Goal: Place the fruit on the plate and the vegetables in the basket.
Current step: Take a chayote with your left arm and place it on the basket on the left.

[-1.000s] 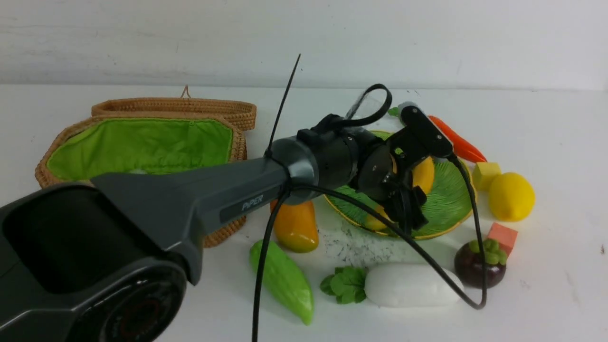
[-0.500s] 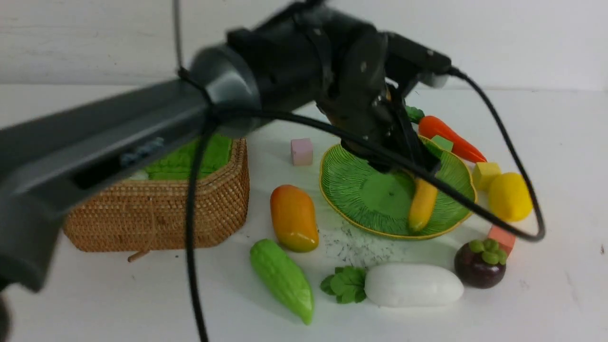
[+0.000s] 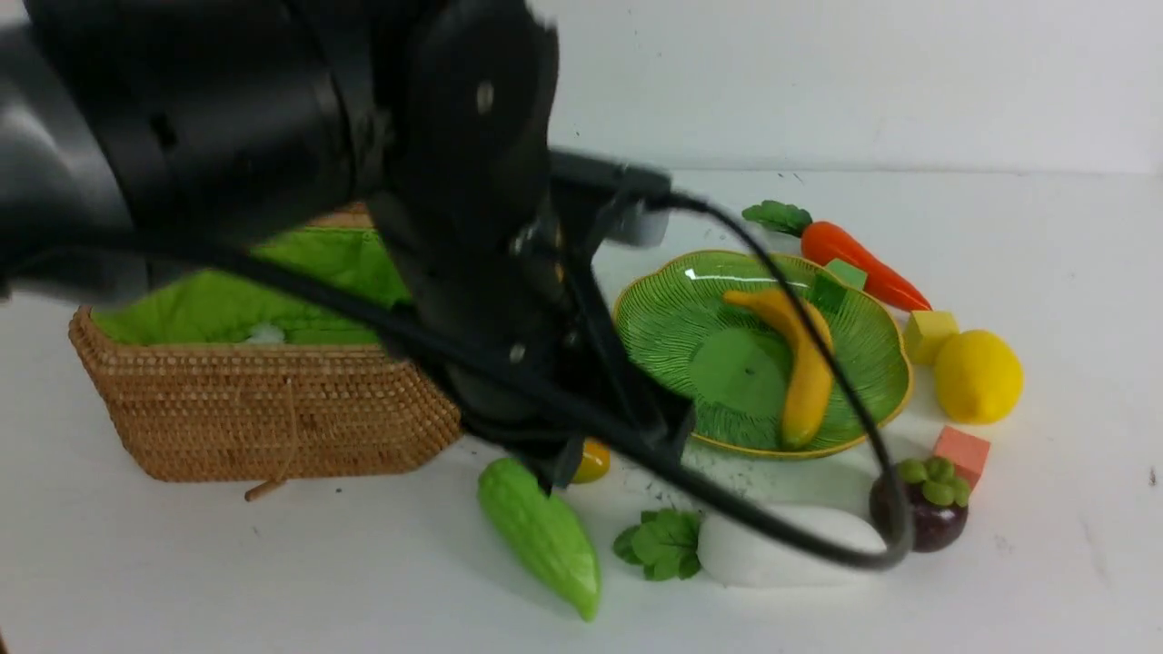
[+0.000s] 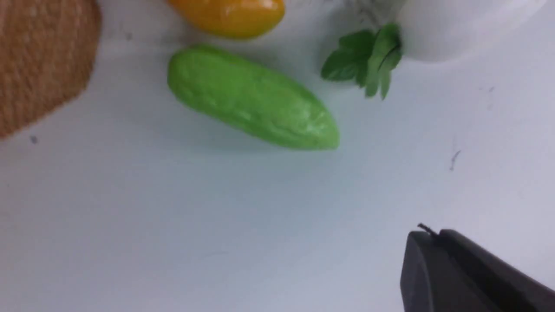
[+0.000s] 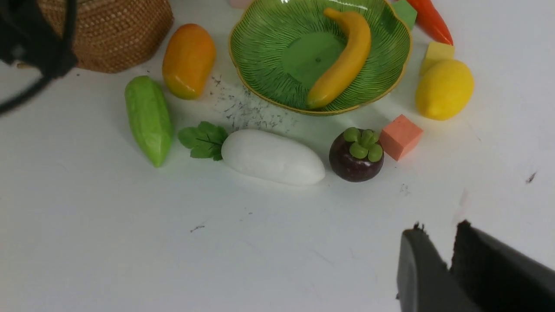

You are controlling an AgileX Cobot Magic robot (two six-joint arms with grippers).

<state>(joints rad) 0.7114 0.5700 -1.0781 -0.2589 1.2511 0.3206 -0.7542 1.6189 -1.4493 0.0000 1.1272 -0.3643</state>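
Plain white table [image 3: 1045, 590], kinda scuffed, with a patch of dark specks [image 5: 247, 108] near the middle and a few stray marks. White wall [image 3: 863, 82] right behind it. Lighting's soft and even, shadows pretty faint.

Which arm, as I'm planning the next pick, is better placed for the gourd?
Left, probably. The left gripper, shut and empty, hovers near the gourd, and the basket lies leftward; the right gripper is farther off, radish between.
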